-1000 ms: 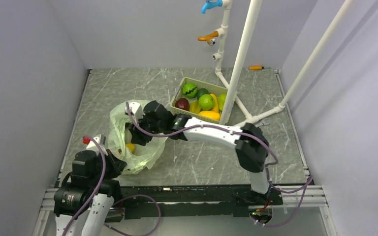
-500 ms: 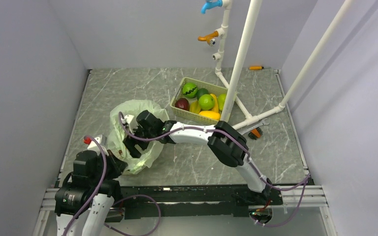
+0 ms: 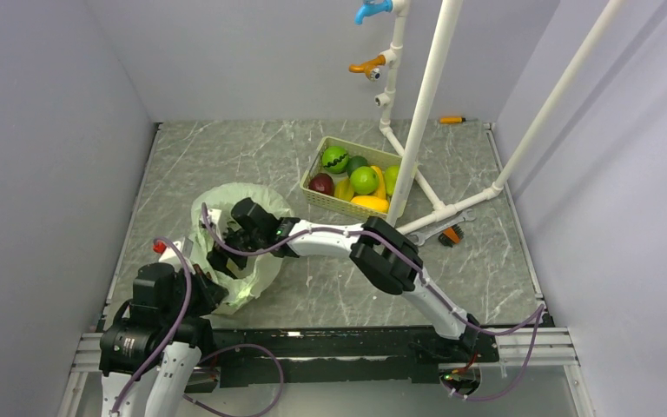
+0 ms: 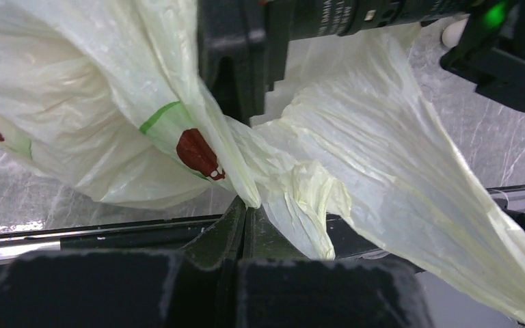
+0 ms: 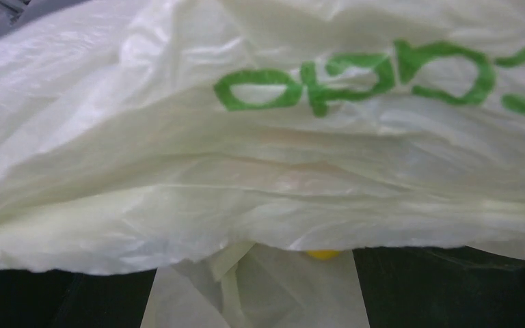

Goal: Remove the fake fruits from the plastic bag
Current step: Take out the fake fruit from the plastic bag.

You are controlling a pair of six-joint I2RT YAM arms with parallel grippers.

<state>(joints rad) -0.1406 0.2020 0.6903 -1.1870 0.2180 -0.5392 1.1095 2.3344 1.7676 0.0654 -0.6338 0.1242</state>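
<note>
The bag lay crumpled on the near left of the desk, its mouth gaping upward. The left arm stood just beside it. In the left wrist view its jaws were closed tight on a twisted fold of the bag's film.

The right arm reached across from the right, with its jaws down inside the bag's mouth. Seen from its wrist camera, they stood apart. Film printed with green letters draped over and between the dark fingers, and a sliver of yellow fruit peeped out beneath.

Well apart, farther back, the tray held other fruits: a green zigzag ball, a bright green one, a maroon one and a yellow one.
</note>
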